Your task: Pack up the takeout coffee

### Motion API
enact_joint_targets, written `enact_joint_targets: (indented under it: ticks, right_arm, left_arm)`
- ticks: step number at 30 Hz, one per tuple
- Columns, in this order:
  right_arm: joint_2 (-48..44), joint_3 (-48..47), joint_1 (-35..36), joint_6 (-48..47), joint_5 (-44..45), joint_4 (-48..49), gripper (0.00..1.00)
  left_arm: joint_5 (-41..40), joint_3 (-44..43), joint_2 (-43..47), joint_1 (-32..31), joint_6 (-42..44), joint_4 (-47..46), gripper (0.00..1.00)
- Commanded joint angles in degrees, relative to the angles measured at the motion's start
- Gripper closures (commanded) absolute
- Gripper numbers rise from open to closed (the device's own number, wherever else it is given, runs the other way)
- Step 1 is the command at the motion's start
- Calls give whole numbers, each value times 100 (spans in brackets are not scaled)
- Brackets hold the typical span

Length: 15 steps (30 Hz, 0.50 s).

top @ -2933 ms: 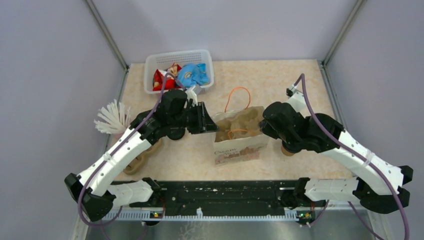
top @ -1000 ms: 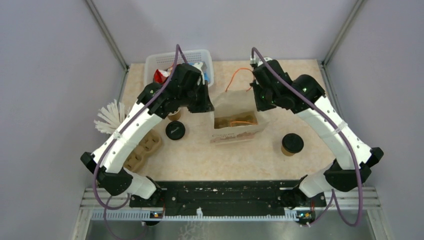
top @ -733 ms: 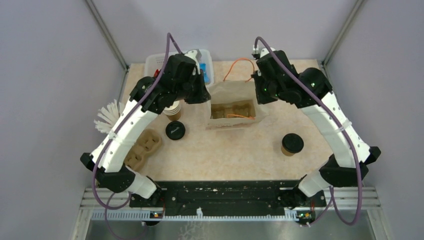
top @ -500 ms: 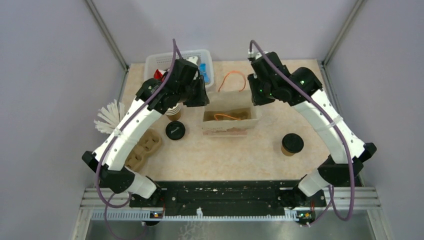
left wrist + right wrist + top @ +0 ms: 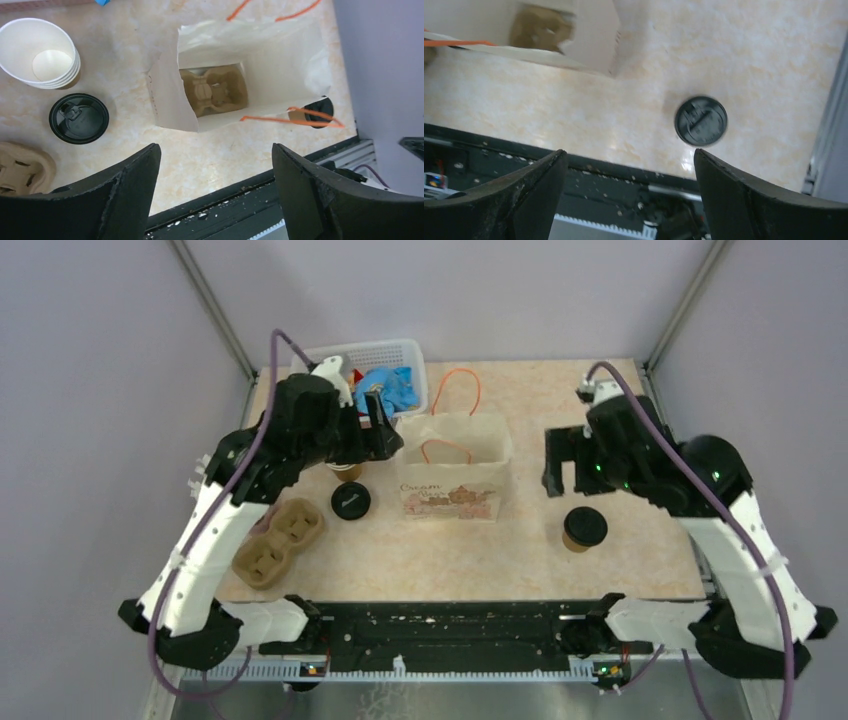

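Note:
The takeout coffee, a brown cup with a black lid, stands on the table to the right of the white paper bag; its lid also shows in the right wrist view. The bag stands upright with its mouth open, and a brown cup carrier lies inside. My left gripper is open, up at the bag's left side. Above the coffee and right of the bag, my right gripper is open too. Neither holds anything.
A loose black lid and a stack of lidless cups sit left of the bag. A second brown carrier lies near the left front. A white basket of snack packs is at the back left.
Both grippers have opened and let go of the bag. The arms have drawn back to either side. The bag has gone from tilted and lifted to standing upright on the table.

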State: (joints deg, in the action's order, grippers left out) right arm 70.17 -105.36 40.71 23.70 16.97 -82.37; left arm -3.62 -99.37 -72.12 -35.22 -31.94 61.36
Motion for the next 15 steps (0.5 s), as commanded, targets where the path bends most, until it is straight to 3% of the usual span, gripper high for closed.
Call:
enact_joint_targets:
  ticks: [1,5,10,15]
  right_arm:
    - [-710,1587,-136,470,592,-169,4]
    - [-1141,2594,-637,706,700,-32,1]
    - [-1251,3620,-2430,196,-567,572,1]
    - [-411,3488,-2952,11,-1060,522,1]
  left_arm:
    - [324,482,649,-4,-331,-346,11]
    - [328,607,1055,-3,-488,-227,9]
    - [567,593,1235,-6,-525,-106,7]
    - [785,718,1289,-2,-436,-373,6]
